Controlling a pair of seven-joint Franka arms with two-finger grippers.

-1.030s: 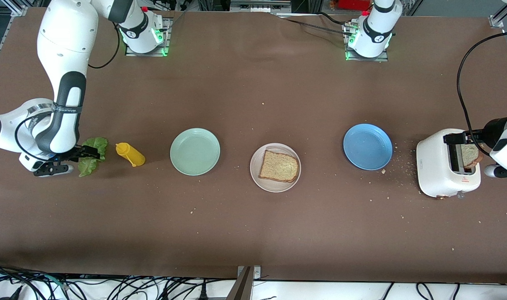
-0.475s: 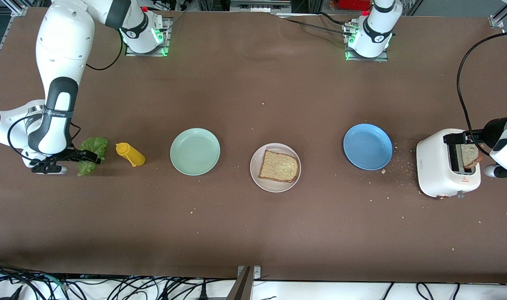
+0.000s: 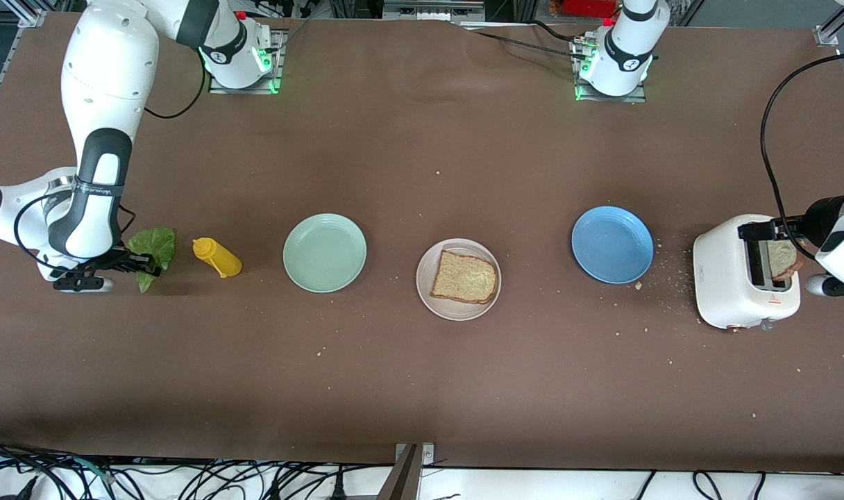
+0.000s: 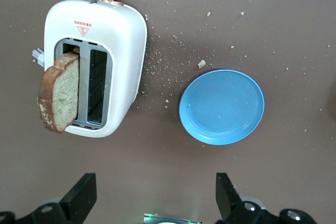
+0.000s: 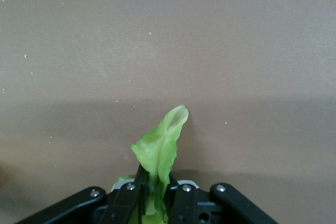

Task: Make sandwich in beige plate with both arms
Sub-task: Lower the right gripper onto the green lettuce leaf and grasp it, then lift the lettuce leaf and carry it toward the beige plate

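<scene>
One brown bread slice lies on the beige plate at the table's middle. A second bread slice stands up out of the white toaster at the left arm's end; it also shows in the left wrist view. My left gripper is open and empty above the table next to the toaster. My right gripper is shut on the green lettuce leaf at the right arm's end of the table, beside the yellow bottle. The pinched leaf sticks out between its fingers.
A yellow squeeze bottle lies beside the lettuce. A mint-green plate sits between it and the beige plate. A blue plate sits between the beige plate and the toaster; it also shows in the left wrist view. Crumbs lie around the toaster.
My right gripper has closed on the lettuce leaf and the leaf has bunched up and shifted slightly with it. The left arm has not moved.
</scene>
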